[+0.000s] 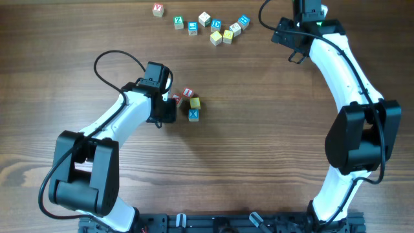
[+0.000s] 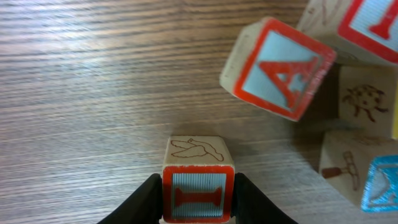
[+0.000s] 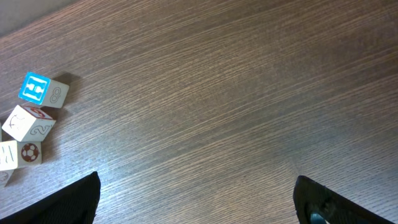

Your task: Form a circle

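The circle shows as a small cluster of wooden letter cubes at mid-table: a red-lettered one (image 1: 187, 92), a yellow one (image 1: 195, 102) and a blue "X" one (image 1: 193, 114). My left gripper (image 1: 172, 101) is at the cluster's left side. In the left wrist view it (image 2: 198, 202) is shut on a red "I" cube (image 2: 198, 194), with both fingers against the cube's sides. A tilted red "A" cube (image 2: 280, 65) lies beyond it, and a blue-faced cube (image 2: 379, 183) lies to the right. My right gripper (image 3: 199, 205) hangs open over bare wood at the far right.
Several loose letter cubes (image 1: 216, 26) are strewn along the table's far edge, with one red-lettered cube (image 1: 158, 10) further left. Three of them (image 3: 34, 118) show at the left of the right wrist view. The right arm (image 1: 336, 65) reaches up the right side.
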### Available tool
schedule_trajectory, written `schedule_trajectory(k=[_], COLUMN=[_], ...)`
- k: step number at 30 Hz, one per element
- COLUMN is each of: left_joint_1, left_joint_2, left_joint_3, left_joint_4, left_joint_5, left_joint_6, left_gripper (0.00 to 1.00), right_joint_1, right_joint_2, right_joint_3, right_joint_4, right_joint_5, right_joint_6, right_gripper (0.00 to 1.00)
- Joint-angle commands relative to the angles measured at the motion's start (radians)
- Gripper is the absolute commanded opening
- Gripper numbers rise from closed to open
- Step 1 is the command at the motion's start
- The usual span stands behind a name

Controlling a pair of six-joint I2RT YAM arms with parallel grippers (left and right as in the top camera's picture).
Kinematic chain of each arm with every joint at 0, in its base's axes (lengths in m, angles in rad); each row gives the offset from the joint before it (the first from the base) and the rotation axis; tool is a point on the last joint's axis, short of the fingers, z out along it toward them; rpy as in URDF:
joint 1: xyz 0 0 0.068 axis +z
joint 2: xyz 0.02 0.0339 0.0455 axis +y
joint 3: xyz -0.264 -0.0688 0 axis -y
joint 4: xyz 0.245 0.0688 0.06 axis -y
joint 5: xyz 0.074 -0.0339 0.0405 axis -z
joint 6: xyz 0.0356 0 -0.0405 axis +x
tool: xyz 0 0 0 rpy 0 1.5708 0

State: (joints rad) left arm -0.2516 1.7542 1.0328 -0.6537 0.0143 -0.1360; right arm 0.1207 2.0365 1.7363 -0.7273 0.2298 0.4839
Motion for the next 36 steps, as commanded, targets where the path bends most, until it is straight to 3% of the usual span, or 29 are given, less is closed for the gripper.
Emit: schedule_trajectory(k=[1, 10, 14, 21, 34, 36], left_joint_1=[0.0, 0.0, 0.0, 0.0, 0.0, 0.0], left_joint_2=[0.003, 0.003, 0.003, 0.003, 0.003, 0.003], left_joint_3=[-0.008, -0.008, -0.008, -0.008, -0.008, -0.008], left_joint_4=[-0.003, 0.026, 0.026, 0.004, 0.042, 0.037], left_joint_5=[0.049, 0.05, 0.064, 0.069, 0.091, 0.091], left_joint_6=[0.002, 0.0, -0.002, -0.002, -0.002, -0.002], left_gripper=[0.36, 0.4, 0.47, 0.34, 0.38, 0.43], right_joint_1=[0.003, 0.003, 0.003, 0.003, 0.003, 0.003], right_joint_2=[-0.005, -0.005, -0.005, -0.005, -0.005, -0.005], right_joint_3=[0.003, 0.003, 0.003, 0.003, 0.002, 0.003], right_joint_4=[0.002, 0.002, 0.002, 0.002, 0.002, 0.002], right_joint_5=[0.013, 0.013, 0.013, 0.013, 0.013, 0.013], right_joint_6=[-0.013, -0.013, -0.013, -0.013, -0.013, -0.013], right_gripper=[1.0, 1.0, 1.0, 1.0, 1.0, 0.99])
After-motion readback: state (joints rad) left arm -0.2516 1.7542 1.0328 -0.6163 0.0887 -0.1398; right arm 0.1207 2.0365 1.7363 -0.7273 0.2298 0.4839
